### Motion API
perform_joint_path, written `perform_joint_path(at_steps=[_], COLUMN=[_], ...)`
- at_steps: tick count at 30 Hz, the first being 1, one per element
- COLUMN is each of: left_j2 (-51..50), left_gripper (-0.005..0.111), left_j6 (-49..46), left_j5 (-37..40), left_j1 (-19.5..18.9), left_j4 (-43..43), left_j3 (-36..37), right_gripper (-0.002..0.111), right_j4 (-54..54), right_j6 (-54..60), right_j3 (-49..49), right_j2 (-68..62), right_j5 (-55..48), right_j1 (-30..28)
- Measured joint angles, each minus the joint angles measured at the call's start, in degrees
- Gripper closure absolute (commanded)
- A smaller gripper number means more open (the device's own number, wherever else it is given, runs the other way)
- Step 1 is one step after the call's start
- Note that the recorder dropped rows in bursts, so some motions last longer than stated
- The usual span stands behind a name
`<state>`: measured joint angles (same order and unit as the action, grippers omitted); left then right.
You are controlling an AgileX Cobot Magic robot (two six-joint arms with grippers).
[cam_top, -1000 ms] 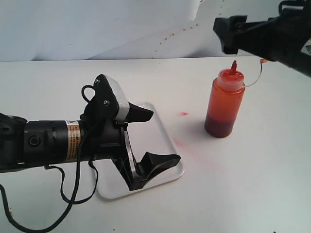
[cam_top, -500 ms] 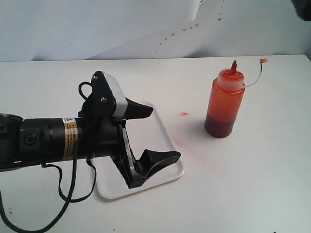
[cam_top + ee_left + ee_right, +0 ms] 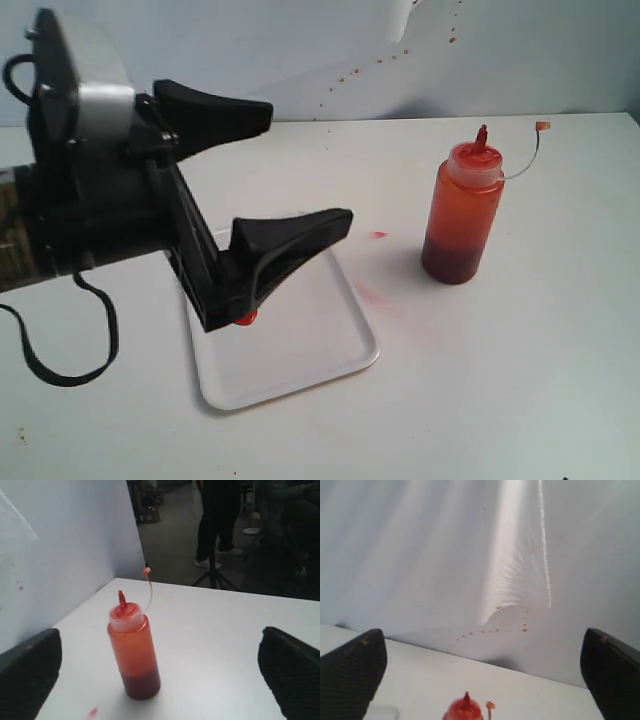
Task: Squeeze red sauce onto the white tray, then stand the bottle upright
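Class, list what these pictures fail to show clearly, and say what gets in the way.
Red sauce: exterior view, mostly hidden behind the left gripper's lower finger.
White tray: exterior view, one end covered by that gripper.
Bottle: right wrist view, body cut off by the bottom edge.

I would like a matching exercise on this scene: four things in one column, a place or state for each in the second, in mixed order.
1 bottle
2 white tray
3 red sauce
4 left gripper

A open, above the tray
B small blob on the tray
C standing upright on the table
D lying flat beside the bottle

Pairs: 1-C, 2-D, 3-B, 4-A
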<state>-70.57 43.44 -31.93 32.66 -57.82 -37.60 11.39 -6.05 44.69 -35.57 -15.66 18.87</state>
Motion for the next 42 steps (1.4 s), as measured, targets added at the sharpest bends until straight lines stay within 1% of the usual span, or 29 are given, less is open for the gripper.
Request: perform_joint_path(at_steps=[2,3,5,7,8,10,15,16,17,22,29,33,42], left_j2=[2.9,4.3,6.8,9.5,10.7,13.6,20.5,21.8,22.7,27.6,34.0,36.3,36.3], left_gripper=[0.002,0.003,0.008,0.018,0.026,0.043,0.095,0.103,0.106,0.106,0.106,0.106,0.106], left_j6=[0.5,0.6,1.4,2.6,3.0,3.5,3.6,3.7,3.9,6.3,7.1,7.1,6.9], left_j5=[2.4,3.6,5.6,7.3,8.0,9.4,13.4,14.4,15.5,20.0,25.8,26.7,27.0], left_j1=[0.0,0.0,0.0,0.0,0.0,0.0,0.0,0.0,0.0,0.0,0.0,0.0,0.0], left_j4=[0.0,0.0,0.0,-0.1,-0.2,-0.2,-0.2,-0.2,-0.2,-0.3,-0.3,-0.3,-0.3], left_j3=[0.0,0.0,0.0,0.0,0.0,0.0,0.0,0.0,0.0,0.0,0.0,0.0,0.0], right_gripper=[0.045,0.059,0.079,0.1,0.108,0.108,0.108,0.108,0.108,0.108,0.108,0.108,0.108], right_j4=[3.1,4.0,4.8,5.2,5.3,5.4,5.5,5.6,5.6,5.7,5.7,5.8,6.0], right_j6=[0.0,0.0,0.1,0.1,0.1,0.1,0.1,0.1,0.1,0.1,0.0,-0.1,-0.1], right_j3=[0.0,0.0,0.0,0.0,0.0,0.0,0.0,0.0,0.0,0.0,0.0,0.0,0.0], right_j2=[0.8,1.3,2.2,3.3,3.7,5.0,8.3,8.9,9.4,12.0,18.6,20.9,21.1], right_j5=[-2.1,-2.6,-3.6,-4.7,-5.1,-5.9,-7.6,-8.1,-8.6,-12.2,-13.5,-14.7,-15.1], right_j1=[0.0,0.0,0.0,0.0,0.0,0.0,0.0,0.0,0.0,0.0,0.0,0.0,0.0])
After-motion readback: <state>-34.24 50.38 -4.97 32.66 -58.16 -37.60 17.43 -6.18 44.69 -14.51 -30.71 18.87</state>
